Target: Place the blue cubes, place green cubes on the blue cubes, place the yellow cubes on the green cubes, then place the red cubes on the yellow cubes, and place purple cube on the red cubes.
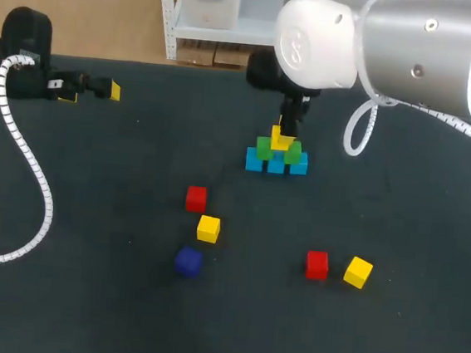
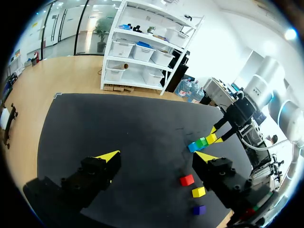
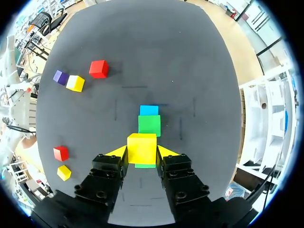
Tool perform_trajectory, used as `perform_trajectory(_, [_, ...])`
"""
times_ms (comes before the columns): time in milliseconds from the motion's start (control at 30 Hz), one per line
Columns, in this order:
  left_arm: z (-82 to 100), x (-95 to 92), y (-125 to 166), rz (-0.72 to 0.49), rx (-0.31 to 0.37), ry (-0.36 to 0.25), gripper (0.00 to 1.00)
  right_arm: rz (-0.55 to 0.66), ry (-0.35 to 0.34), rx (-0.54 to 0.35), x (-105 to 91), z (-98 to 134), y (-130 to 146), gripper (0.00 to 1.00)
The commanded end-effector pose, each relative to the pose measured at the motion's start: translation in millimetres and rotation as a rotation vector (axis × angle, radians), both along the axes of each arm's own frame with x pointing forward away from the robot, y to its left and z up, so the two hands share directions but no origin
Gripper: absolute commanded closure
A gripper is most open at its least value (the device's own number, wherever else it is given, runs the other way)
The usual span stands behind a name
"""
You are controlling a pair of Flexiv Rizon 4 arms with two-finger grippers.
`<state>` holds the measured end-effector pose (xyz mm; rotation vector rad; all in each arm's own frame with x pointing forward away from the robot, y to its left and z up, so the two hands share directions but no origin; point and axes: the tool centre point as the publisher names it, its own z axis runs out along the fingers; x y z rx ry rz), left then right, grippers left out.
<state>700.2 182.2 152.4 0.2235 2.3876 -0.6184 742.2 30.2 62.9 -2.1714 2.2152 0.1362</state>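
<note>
**Entry: yellow cube onto the green tier – placing step**

Item in hand – your right gripper (image 3: 141,153) is clamped on the held yellow cube (image 3: 141,146), one finger on each side face. The cube sits over the seam between the two green cubes (image 1: 264,148), which rest on the row of three blue cubes (image 1: 255,160) at the far middle of the table (image 1: 82,295). Whether its underside already bears on the greens cannot be told from these views.

Handling notes:
- Centre the cube over the seam so it bridges both greens evenly; from the wrist it looks roughly square to the row.
- Lower straight down, with no sideways push. The greens are only stacked and would likely slide.
- Part the fingers only once the cube rests flat, then lift vertically clear of the stack.

Idle – your left gripper (image 2: 156,156) hangs spread and empty, well apart near the table's far left.

Stock on the near table: two red cubes (image 1: 196,198), two loose yellow cubes (image 1: 208,228) and one purple cube (image 1: 188,261).
</note>
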Motion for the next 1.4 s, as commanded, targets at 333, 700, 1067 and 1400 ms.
perform_trajectory(333, [-1.4,-0.4,2.2,-0.007,-0.009,-0.006,0.00,-0.004,-0.002,-0.003,4.0,-2.4,0.7,1.00])
perform_trajectory(700, [-1.4,-0.4,2.2,-0.007,-0.009,-0.006,0.00,-0.007,0.001,-0.004,5.0,-3.2,-0.7,1.00])
perform_trajectory(1067, [-1.4,-0.4,2.2,-0.007,-0.009,-0.006,0.00,-0.002,0.001,-0.004,4.6,-4.1,-1.8,0.77])
perform_trajectory(1400, [-1.4,-0.4,2.2,-0.007,-0.009,-0.006,0.00,-0.008,-0.004,0.001,4.3,-4.5,-1.1,0.53])
